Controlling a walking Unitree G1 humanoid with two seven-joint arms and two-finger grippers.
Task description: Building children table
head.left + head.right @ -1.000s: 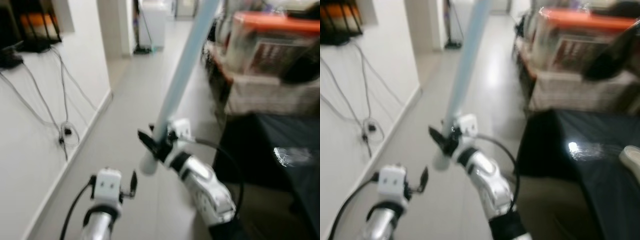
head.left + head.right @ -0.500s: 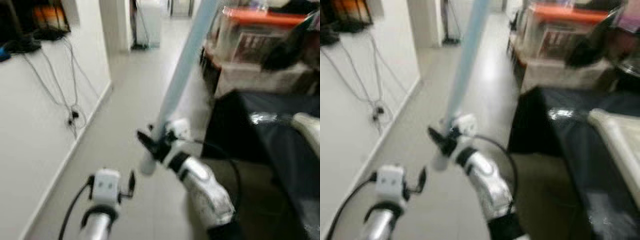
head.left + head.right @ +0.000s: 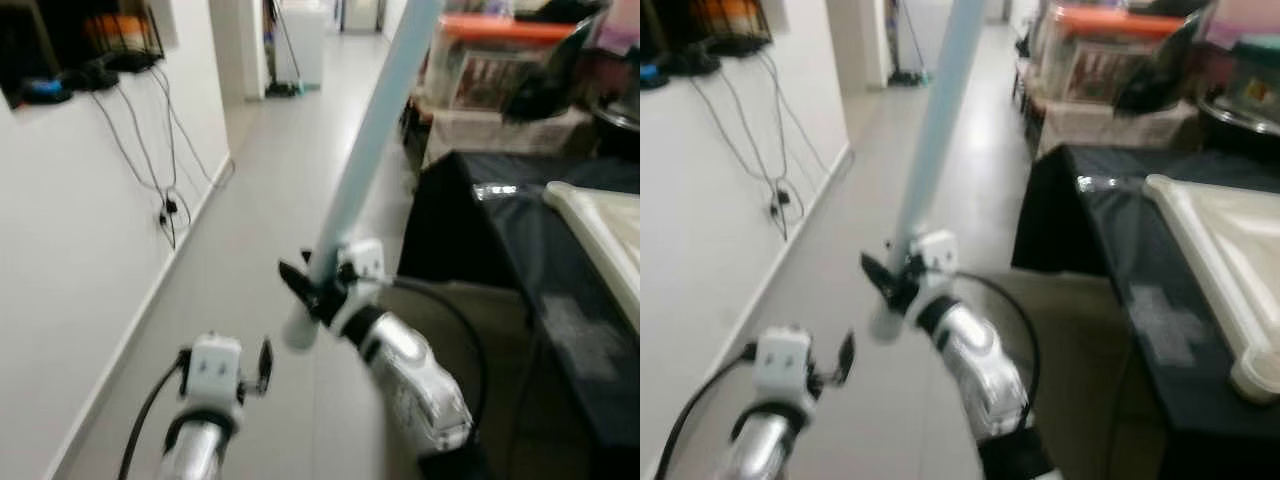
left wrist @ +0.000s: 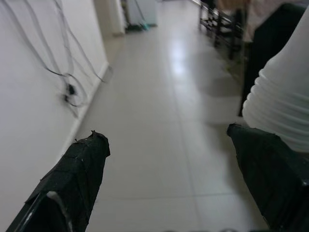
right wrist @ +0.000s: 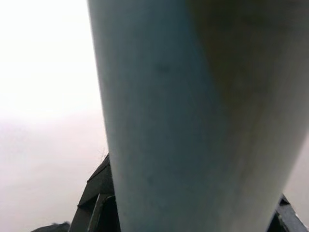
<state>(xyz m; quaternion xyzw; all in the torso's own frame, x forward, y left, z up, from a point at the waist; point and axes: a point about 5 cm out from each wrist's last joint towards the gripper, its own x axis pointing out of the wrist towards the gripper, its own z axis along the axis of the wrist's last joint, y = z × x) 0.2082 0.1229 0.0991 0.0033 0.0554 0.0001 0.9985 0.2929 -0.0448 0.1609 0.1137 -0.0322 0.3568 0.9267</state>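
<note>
Table leg (image 3: 365, 150), pale blue tube, long axis runs from its white rounded lower end near my right wrist up and away, tilted toward my right, top going out of frame. In the left wrist view its ribbed white end (image 4: 282, 108) shows beside one of my fingers.

My right gripper (image 3: 312, 288) is clamped on the table leg close to its lower end, black fingers closed around it, silver forearm angled up from below right, black cable looping off the wrist. Right wrist view: the tube (image 5: 193, 116) sits right against the lens, black finger bases at its sides.

My left gripper (image 3: 262, 362) is lower and to the left, held out over the floor (image 3: 260, 250), fingers spread wide and holding nothing; both fingers (image 4: 72, 179) show apart in the left wrist view.

To my right, a black cloth covered table (image 3: 1140, 270) with a white tray-like panel (image 3: 1225, 255) lying on it. On the left a white wall (image 3: 70, 260) with hanging cables (image 3: 160, 170). Farther off, a clear storage box with an orange lid (image 3: 495, 60) on a shelf; contents blurred, cannot tell. Hallway runs beyond.
</note>
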